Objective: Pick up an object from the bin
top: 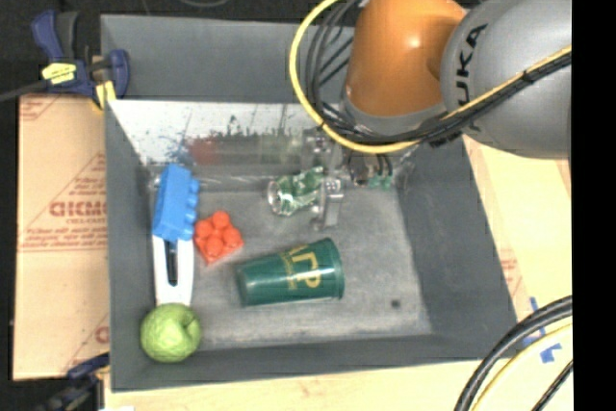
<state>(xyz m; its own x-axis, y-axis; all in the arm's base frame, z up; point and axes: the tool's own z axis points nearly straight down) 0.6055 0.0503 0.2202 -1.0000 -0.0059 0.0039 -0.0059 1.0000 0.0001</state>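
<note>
From above, the metal gripper (328, 192), whether open or closed cannot be told, is seen centrally in the grey metal bin (448, 236) just beside a small clear-and-green glassy object (292, 192), which could be nudged away ungrasped, or the toppled dark green plastic cup (291, 272) nearby struck.

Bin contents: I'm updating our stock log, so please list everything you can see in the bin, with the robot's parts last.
bin: one, grey, mid view
blue block: one, blue, studded, view's left, lying over the white tool's far end
white tool: one, white with a dark slot, along the left wall
orange piece: one, orange-red, knobbly, beside the blue block
green cup: one, dark green with gold lettering, on its side, near middle
green ball: one, yellow-green, near-left corner
clear item: one, clear with green, centre, at the end effector
end effector: one, metal, bin centre
arm: one, grey with orange cover, from the right
</note>
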